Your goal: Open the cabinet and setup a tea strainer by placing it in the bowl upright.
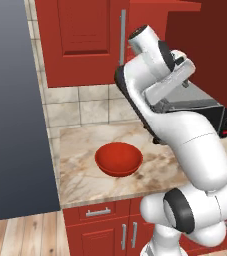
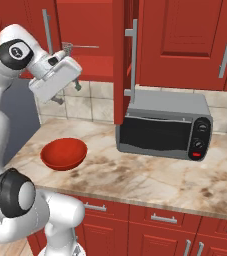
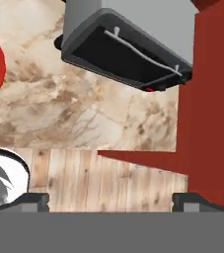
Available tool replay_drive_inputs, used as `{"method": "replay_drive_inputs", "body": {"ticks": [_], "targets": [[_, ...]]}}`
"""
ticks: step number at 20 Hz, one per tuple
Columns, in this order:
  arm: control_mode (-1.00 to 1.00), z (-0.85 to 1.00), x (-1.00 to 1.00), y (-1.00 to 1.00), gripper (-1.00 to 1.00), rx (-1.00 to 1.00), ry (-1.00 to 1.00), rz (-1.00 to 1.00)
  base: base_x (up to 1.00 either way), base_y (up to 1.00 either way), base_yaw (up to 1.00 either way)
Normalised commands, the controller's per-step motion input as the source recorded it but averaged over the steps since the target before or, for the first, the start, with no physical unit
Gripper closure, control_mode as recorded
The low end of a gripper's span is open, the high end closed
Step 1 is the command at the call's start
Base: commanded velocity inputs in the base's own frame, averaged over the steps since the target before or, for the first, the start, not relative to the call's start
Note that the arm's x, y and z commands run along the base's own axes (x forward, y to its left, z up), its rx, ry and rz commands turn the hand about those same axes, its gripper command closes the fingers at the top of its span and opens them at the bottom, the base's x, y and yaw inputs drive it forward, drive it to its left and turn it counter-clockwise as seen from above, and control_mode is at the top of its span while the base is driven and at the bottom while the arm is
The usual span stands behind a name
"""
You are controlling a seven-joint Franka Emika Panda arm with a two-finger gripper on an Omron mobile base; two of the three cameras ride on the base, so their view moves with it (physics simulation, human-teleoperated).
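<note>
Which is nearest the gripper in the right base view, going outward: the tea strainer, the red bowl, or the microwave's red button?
From the gripper:
1. tea strainer, on the cabinet shelf just above it.
2. bowl, on the counter well below it.
3. microwave's red button, low on the control panel, far to the right.

From where I'm parked I count one red bowl [image 2: 63, 153] on the counter [image 2: 150, 180], one toaster oven [image 2: 165, 125], and one tea strainer [image 2: 68, 48] up in the cabinet [image 2: 185, 40]. I see one swung-open door [image 2: 119, 60].
</note>
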Motion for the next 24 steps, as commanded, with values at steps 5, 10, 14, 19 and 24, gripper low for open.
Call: {"method": "replay_drive_inputs", "body": {"ticks": [5,10,14,19,24], "targets": [[-1.0,-0.53,0.12,0.0,-1.0,0.48,-0.67,-0.04,0.0,0.0,0.0],[-1.0,0.04,0.0,0.03,-1.0,0.45,-0.63,0.0,0.0,0.0,0.0],[-1.0,0.36,0.0,0.31,-1.0,0.34,-0.59,0.03,0.0,0.0,0.0],[-1.0,0.77,-0.02,0.39,-1.0,0.03,-0.25,0.14,0.0,0.0,0.0],[-1.0,0.9,0.0,0.3,-1.0,-0.12,-0.03,0.06,0.0,0.0,0.0]]}}
